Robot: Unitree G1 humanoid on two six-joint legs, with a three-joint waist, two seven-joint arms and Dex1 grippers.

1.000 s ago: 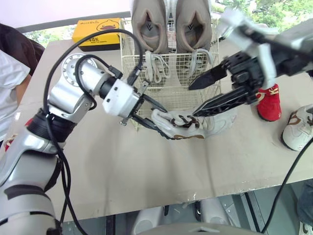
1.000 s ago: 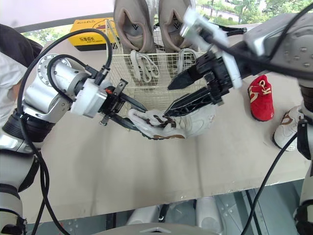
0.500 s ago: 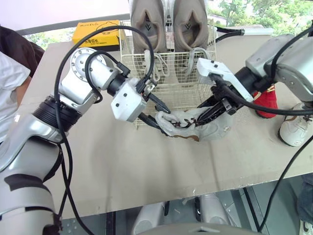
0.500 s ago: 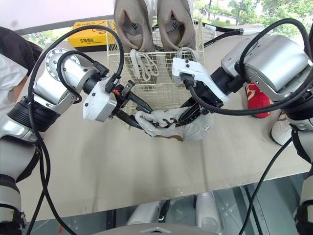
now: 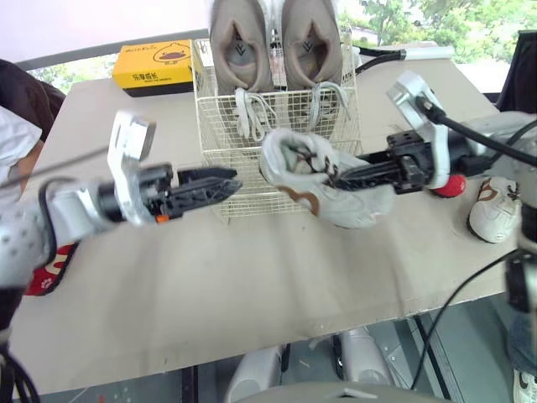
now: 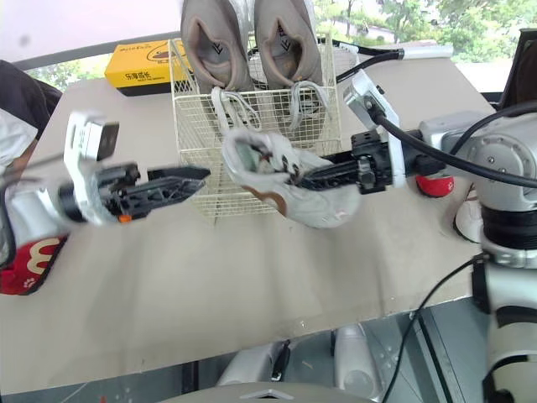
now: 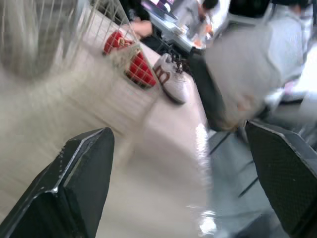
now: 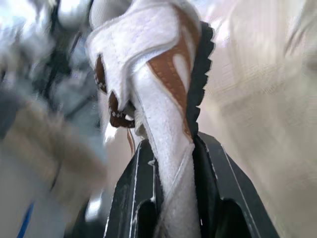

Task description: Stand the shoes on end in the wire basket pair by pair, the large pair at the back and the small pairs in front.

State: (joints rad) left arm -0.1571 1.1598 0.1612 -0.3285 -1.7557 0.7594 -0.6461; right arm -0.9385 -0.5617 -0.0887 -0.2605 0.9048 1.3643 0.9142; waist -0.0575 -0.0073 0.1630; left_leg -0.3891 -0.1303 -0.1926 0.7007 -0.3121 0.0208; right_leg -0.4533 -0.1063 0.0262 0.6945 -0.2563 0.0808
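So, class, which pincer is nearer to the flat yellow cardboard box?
Left. The left pincer hangs in front of the flat yellow cardboard box; the right pincer, gripping a white-and-brown sneaker, is farther off to the right.

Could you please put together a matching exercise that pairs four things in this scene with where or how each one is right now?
Things:
1. white-and-brown shoe
2. grey pair
3. yellow box
4. left gripper

States:
A. on the table at its far edge, on the robot's left of the basket
B. fingers open, holding nothing
C. clamped in the right gripper, in front of the basket
D. standing on end at the back of the wire basket

Pairs: 1-C, 2-D, 3-A, 4-B
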